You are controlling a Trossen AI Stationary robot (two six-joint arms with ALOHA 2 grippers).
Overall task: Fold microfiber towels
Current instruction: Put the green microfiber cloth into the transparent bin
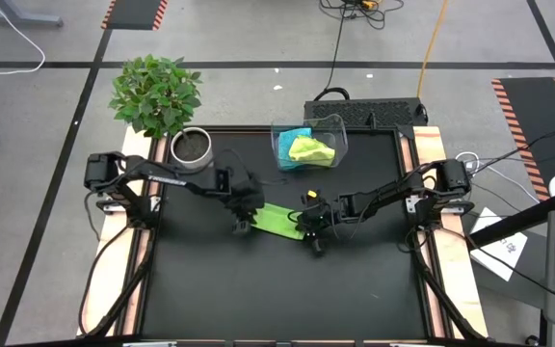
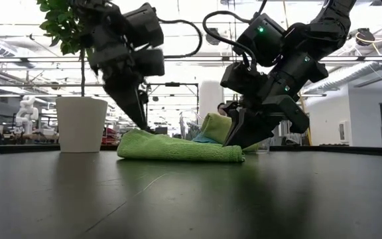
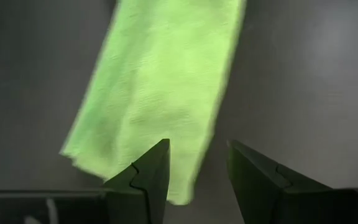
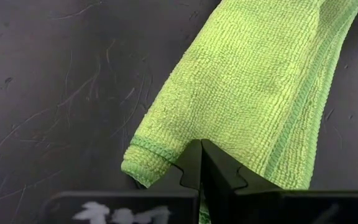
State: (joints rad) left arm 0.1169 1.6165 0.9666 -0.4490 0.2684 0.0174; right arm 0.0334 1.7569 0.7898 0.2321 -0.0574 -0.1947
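A lime-green microfiber towel (image 1: 279,218) lies folded into a long strip on the black table (image 1: 258,289), flat on its underside. My left gripper (image 3: 197,163) hangs open just over the strip's left end (image 2: 134,141), with nothing between its fingers. My right gripper (image 4: 201,149) is shut, its tips down on the strip's right end. Behind, a clear plastic bin (image 1: 335,130) holds another lime-green towel (image 1: 312,149) and a turquoise one (image 1: 291,135). My right gripper sets its shut fingertips on the top of the towel (image 4: 229,124) near its right end, slanting down from the table's right side. No cloth shows between the fingers; whether any is caught there I cannot tell. The towel lies flat on the table under them.
A potted plant in a white pot (image 1: 193,146) stands at the table's far left corner. The bin sits at the far edge, right of the middle. The near half of the table is bare black surface.
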